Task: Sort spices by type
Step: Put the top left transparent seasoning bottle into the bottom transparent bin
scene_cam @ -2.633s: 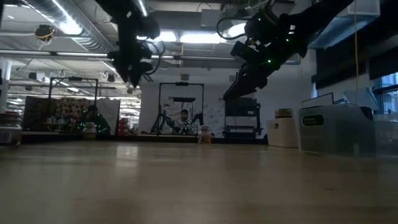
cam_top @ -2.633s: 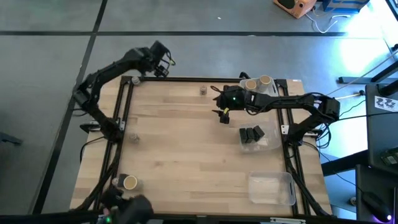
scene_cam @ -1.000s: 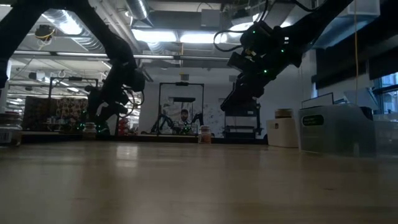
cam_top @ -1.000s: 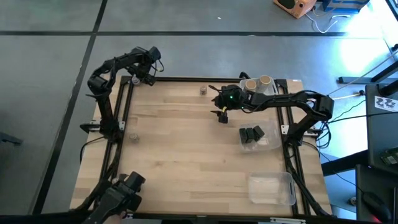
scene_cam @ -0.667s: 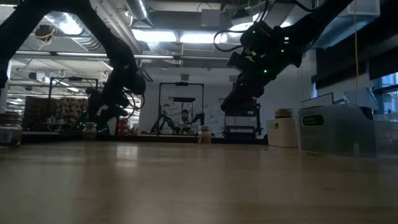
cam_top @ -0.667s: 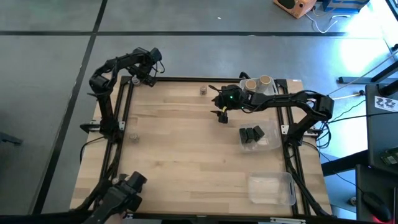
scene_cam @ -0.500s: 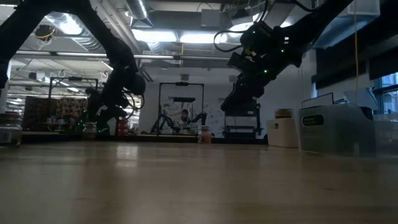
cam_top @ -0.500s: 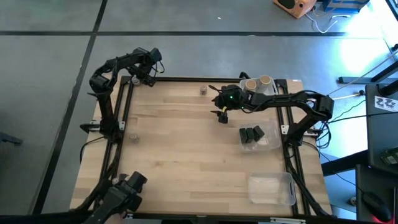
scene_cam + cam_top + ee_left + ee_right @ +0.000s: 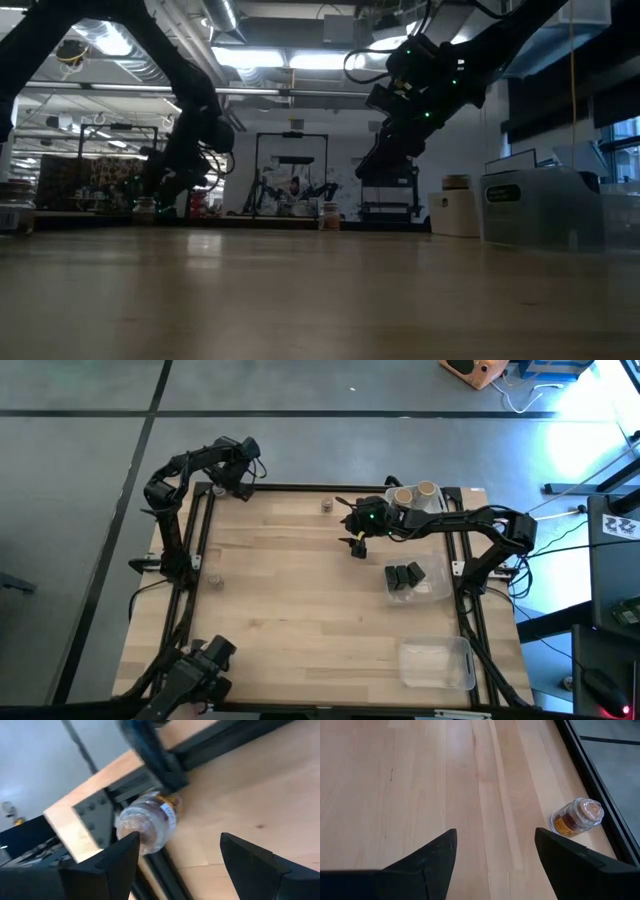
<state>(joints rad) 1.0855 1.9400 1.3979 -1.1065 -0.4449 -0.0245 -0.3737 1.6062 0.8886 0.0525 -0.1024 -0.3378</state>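
A small clear spice jar (image 9: 147, 822) with a yellow label sits at the table's far left corner, beside the black frame. My left gripper (image 9: 180, 837) hovers open above it, pointing steeply down, and shows in the high view (image 9: 232, 482). A second such jar (image 9: 577, 817) stands on its base near the far edge (image 9: 327, 506). My right gripper (image 9: 495, 832) hangs open above bare wood right of that jar (image 9: 357, 547). Two tan-topped jars (image 9: 414, 493) and dark blocky ones (image 9: 405, 574) sit in clear trays at the right.
Another clear tray (image 9: 436, 662) lies at the near right. A small greyish jar (image 9: 215, 579) stands by the left edge. A dark device (image 9: 200, 665) covers the near left corner. Black frame rails (image 9: 190, 560) run along the table's sides. The wood between the arms is bare.
My left gripper has come down and turned at the wrist, and is now above the corner jar. The dark device at the near left corner has also moved.
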